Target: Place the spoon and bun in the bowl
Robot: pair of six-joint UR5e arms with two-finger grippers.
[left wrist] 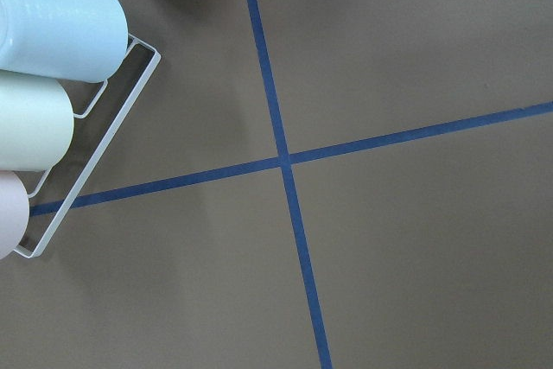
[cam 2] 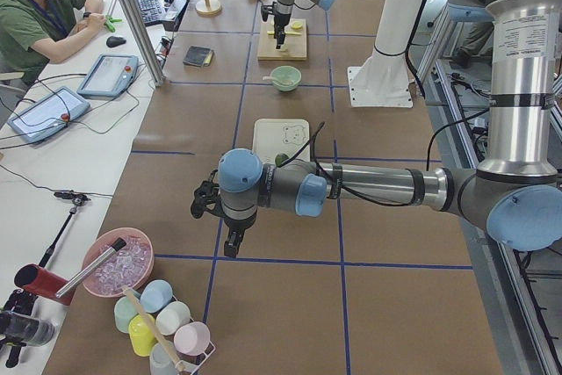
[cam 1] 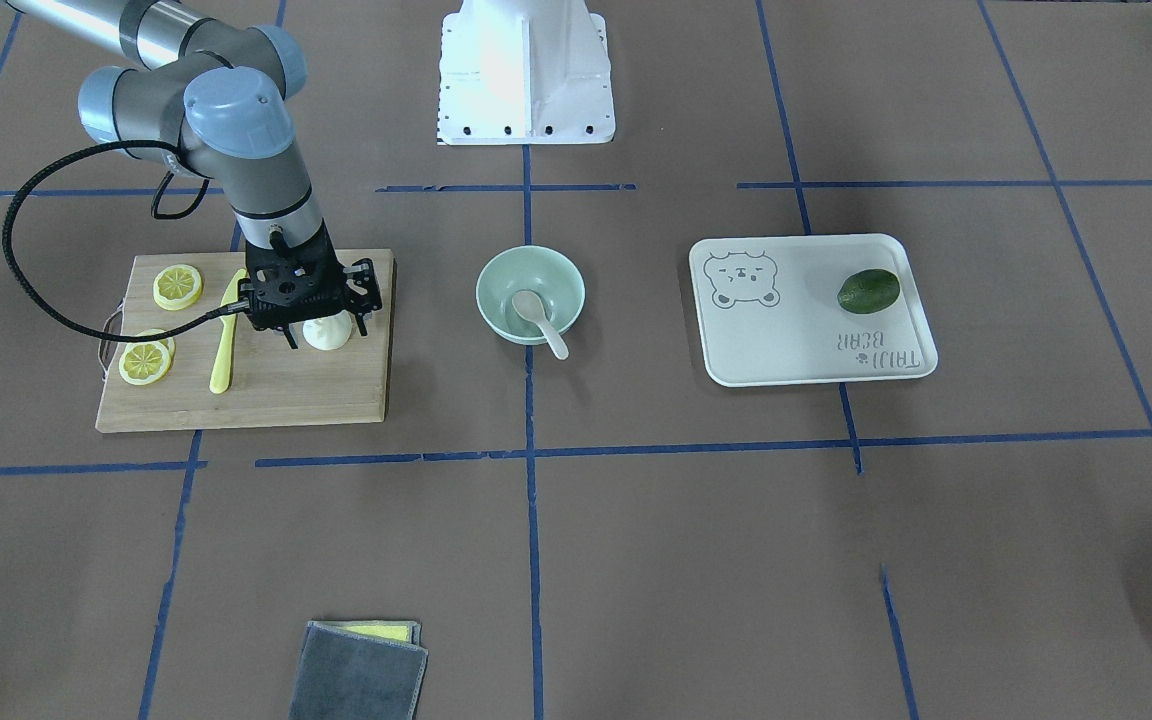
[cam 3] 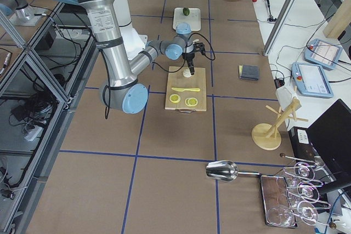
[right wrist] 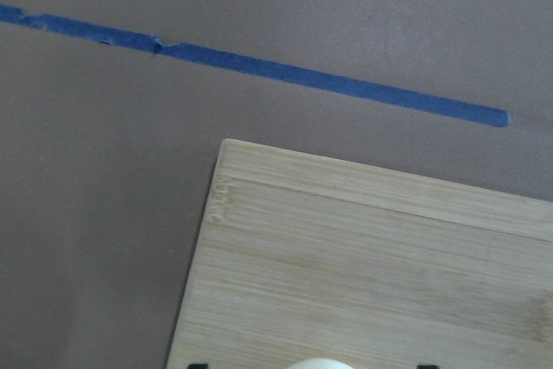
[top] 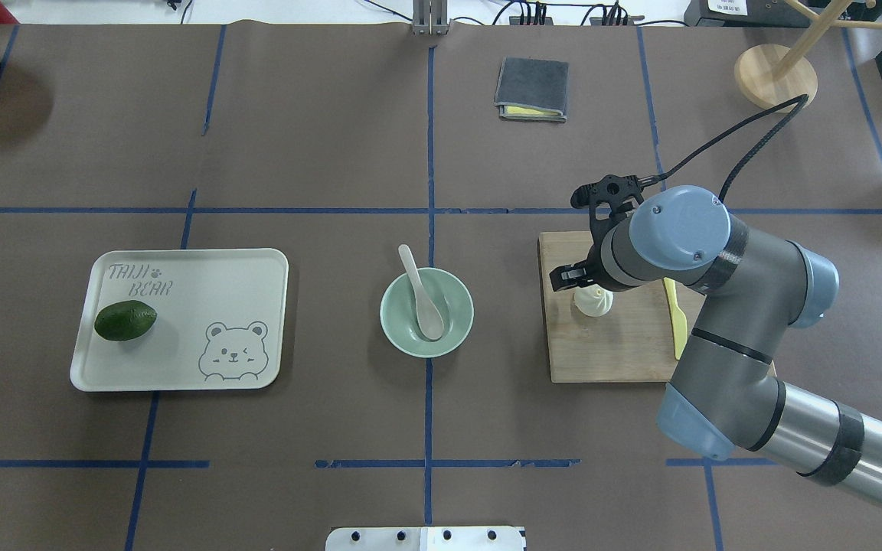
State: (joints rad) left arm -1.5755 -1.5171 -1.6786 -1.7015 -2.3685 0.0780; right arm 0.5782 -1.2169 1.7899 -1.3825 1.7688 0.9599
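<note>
The white pleated bun sits on the wooden cutting board. My right gripper is down over it, open, with one black finger on each side of the bun. The right wrist view shows only the bun's top at its bottom edge. The off-white spoon lies in the mint-green bowl at the table's middle, its handle resting over the rim; both show in the overhead view. My left gripper shows only in the exterior left view, far from these, and it is open.
Lemon slices and a yellow plastic knife share the board. A white tray holds a green fruit. A grey cloth lies near the front edge. Cups in a wire rack are below the left wrist.
</note>
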